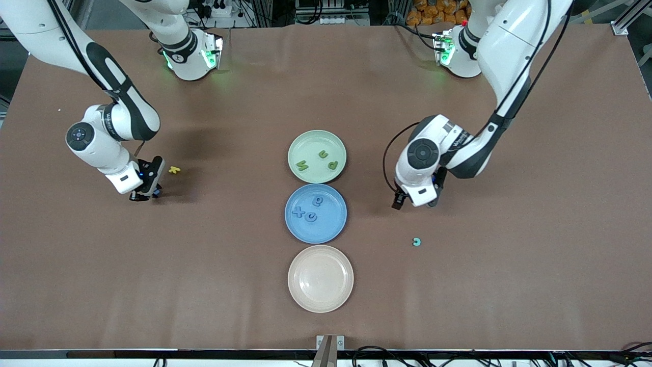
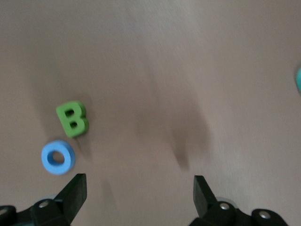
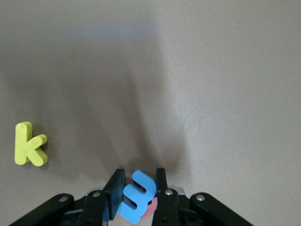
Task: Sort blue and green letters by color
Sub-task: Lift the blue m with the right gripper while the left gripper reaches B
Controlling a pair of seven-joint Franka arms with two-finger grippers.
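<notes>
My right gripper is shut on a blue letter, low over the table at the right arm's end; a bit of red shows just under it. My left gripper is open and empty, low over the table beside the plates. A green B and a blue O lie close to one of its fingers; the hand hides them in the front view. Three green letters lie in the green plate. Three blue letters lie in the blue plate.
A yellow k lies beside my right gripper. A small teal letter lies nearer the front camera than my left gripper. A pale pink plate stands nearest the camera, in line with the other two.
</notes>
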